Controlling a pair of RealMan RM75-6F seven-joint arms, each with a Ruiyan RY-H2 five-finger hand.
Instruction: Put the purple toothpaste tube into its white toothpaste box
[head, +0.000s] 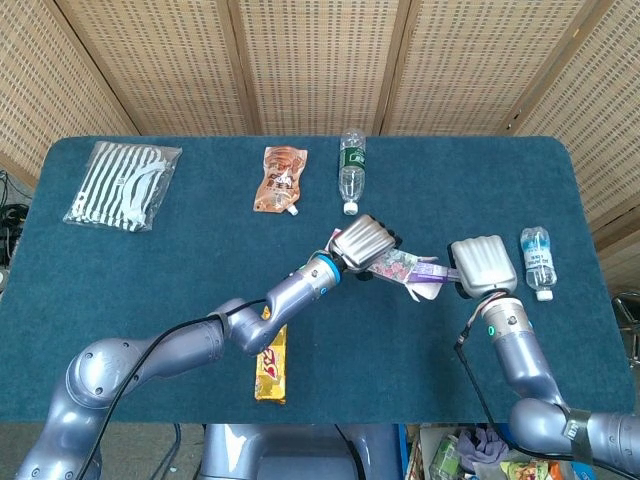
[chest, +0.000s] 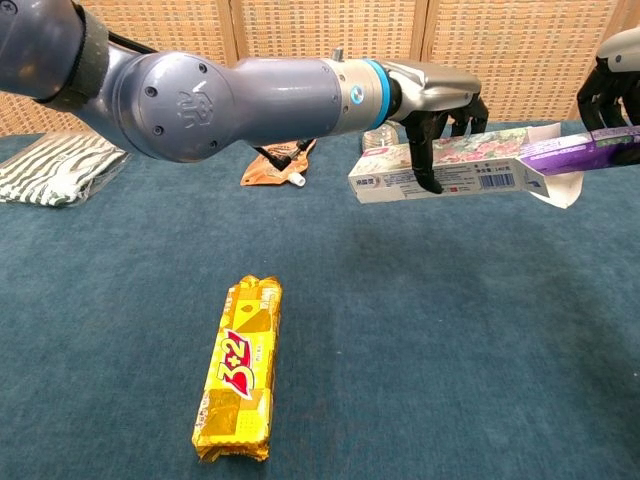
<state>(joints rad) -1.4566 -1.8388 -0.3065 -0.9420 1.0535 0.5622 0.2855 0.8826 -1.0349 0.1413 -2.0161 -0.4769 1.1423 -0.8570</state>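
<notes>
purple tube (chest: 590, 154), white floral box (chest: 450, 171), teal table (head: 150, 280)

Left hand (head: 365, 241), right hand (head: 481, 265): both gripping.

Readable print
The yellow bar (chest: 238, 372), well below the left hand (chest: 430, 95), reads "3+2"; the box's (chest: 450, 172) small print is illegible.

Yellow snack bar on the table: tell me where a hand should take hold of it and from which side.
Grip the yellow snack bar across its narrow width at mid-length, coming straight down from above. It lies flat on the blue table, long and slim, with open cloth along both long edges for fingers. The crimped ends look too thin to hold well.
</notes>
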